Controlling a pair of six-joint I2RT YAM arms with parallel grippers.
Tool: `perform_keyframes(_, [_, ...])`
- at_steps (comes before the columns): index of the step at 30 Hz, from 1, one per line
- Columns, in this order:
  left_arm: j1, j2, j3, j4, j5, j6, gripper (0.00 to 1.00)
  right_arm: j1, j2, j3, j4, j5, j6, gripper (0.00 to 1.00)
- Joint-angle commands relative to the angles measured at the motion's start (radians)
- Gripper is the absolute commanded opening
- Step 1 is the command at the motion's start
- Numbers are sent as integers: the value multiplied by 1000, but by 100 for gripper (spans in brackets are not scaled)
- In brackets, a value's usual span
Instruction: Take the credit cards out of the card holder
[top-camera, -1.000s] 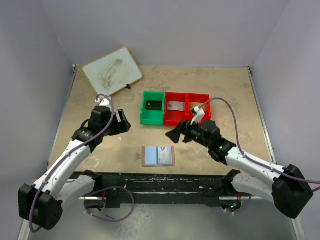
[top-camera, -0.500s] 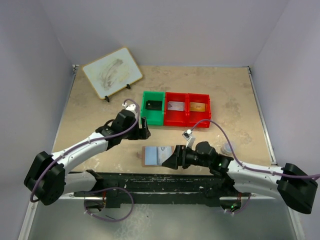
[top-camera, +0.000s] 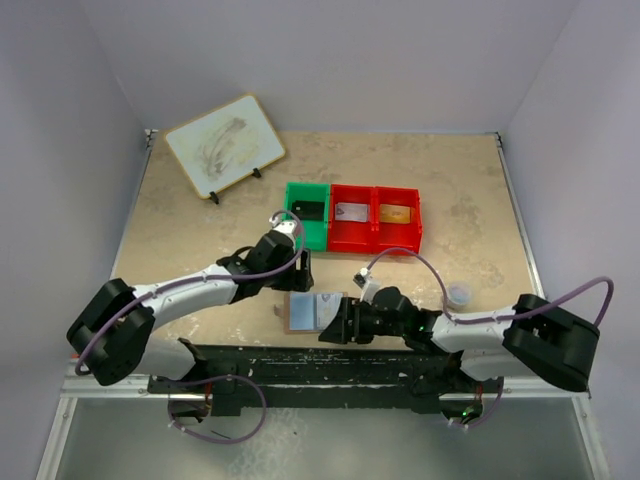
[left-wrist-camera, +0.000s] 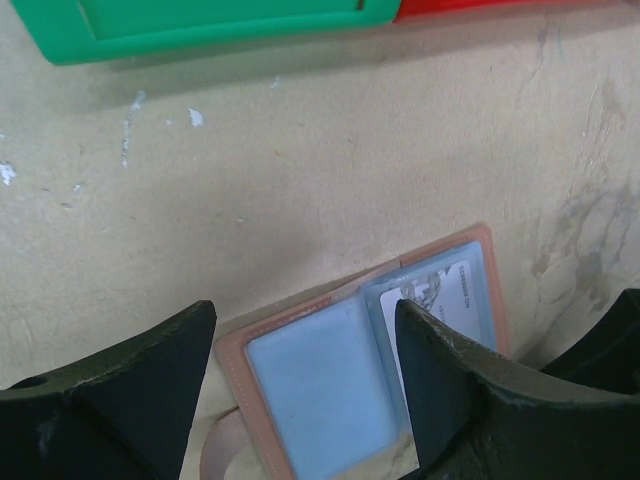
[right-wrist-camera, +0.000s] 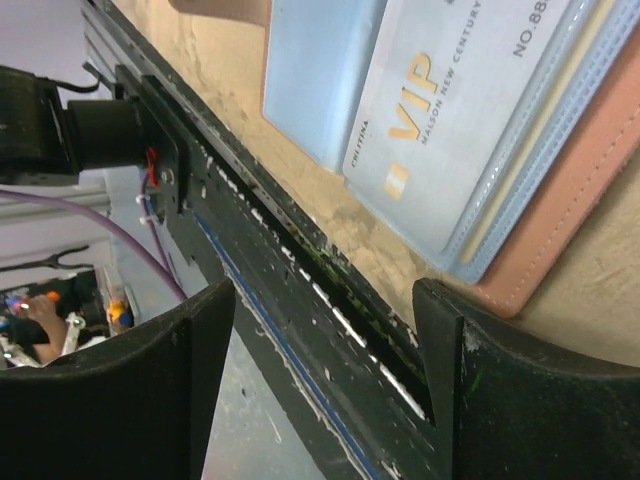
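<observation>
The card holder (top-camera: 312, 310) lies open and flat near the table's front edge, with a tan-pink rim and pale blue inner panels. In the left wrist view its left panel (left-wrist-camera: 320, 390) is bare and a pale printed card (left-wrist-camera: 445, 295) sits in the right pocket. The right wrist view shows a card marked VIP (right-wrist-camera: 440, 110) in a clear pocket of the holder (right-wrist-camera: 590, 200). My left gripper (top-camera: 299, 271) hovers open over the holder's far side, its jaws (left-wrist-camera: 305, 330) straddling the left panel. My right gripper (top-camera: 335, 326) is open and low at the holder's near right corner (right-wrist-camera: 325, 300), holding nothing.
Behind the holder stand a green bin (top-camera: 305, 215) and two joined red bins (top-camera: 375, 217), each red one with a card in it. A framed board (top-camera: 224, 145) leans at the back left. A small clear cap (top-camera: 459, 294) lies to the right. The table's black front rail (right-wrist-camera: 300, 330) runs just below the holder.
Both arms have closed in on the card holder: the left swung right and nearer, the right dropped toward the front edge and moved left. The holder has not moved.
</observation>
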Motion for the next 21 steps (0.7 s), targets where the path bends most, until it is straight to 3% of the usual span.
perform_keyframes(1, [-39,19,-11,54,-26,39,70,4,44,4,83,62,64,75])
perform_keyframes(15, [-164,97,-38,54,-68,16,64,-46,-44,-27,-51,242,215,82])
perform_keyframes(21, [-212,2,-116,91,-75,-65,63,-173,-46,-19,-50,165,128,83])
